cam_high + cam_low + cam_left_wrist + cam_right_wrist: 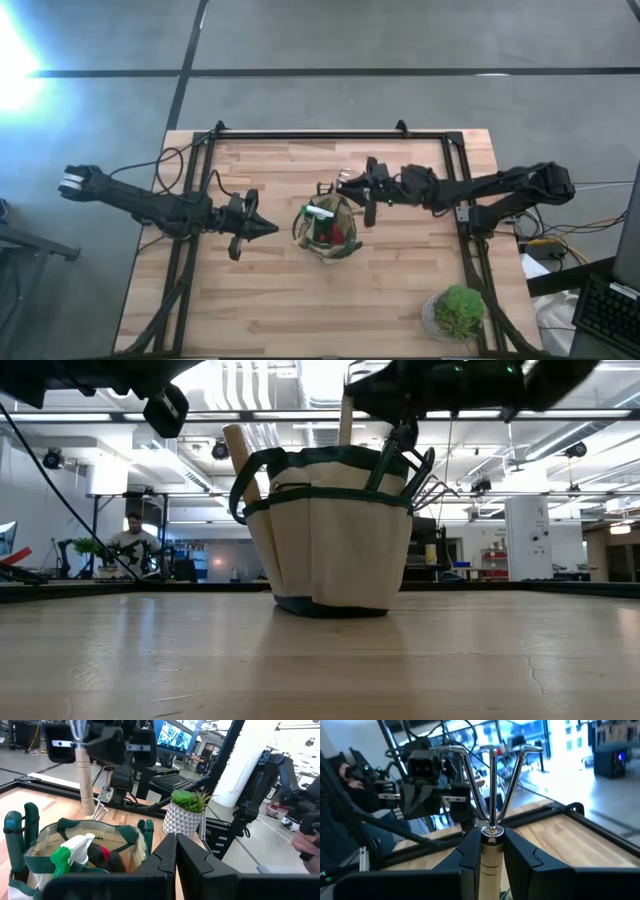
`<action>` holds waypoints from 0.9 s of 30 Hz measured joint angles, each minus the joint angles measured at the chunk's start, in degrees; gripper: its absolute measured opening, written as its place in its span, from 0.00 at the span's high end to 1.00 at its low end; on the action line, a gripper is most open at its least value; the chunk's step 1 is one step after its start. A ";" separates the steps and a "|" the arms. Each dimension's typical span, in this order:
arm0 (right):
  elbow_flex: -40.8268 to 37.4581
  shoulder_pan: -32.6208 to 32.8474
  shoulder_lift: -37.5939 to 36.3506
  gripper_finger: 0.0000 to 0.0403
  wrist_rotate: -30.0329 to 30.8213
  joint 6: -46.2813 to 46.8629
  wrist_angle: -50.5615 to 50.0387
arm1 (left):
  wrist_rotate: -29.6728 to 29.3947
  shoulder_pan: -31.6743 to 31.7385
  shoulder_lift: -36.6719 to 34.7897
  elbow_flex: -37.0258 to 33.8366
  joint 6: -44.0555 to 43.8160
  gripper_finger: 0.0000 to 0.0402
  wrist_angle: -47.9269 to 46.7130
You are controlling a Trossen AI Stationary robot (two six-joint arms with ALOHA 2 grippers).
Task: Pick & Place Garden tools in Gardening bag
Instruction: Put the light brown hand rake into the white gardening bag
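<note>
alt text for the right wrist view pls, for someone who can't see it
The right gripper holds a wooden-handled fork upright, its jaws shut on the handle and three bent metal prongs fanning out above. Behind it are the left arm's gripper, the wooden table and a bright, blurred room.

Robotics lab: monitors (175, 737), ceiling ducts (250, 385).

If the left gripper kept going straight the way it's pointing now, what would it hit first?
Most likely the gardening bag. From above, the left gripper, shut and empty, points across the table at the bag's near rim, with bare wood between them. Its height is hard to judge, so it might pass just over the rim toward the spray bottle.
</note>
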 joint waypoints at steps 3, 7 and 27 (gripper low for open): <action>-3.82 1.50 0.00 0.88 0.23 -1.41 6.89 | -0.02 0.00 0.00 0.00 -0.02 0.97 0.00; -6.70 4.28 -0.02 0.88 0.18 -3.04 10.71 | -0.24 0.00 0.00 0.00 0.11 0.97 -0.02; -6.65 12.48 0.00 0.88 6.26 -9.63 11.66 | -0.20 0.02 0.00 0.00 0.19 0.97 0.04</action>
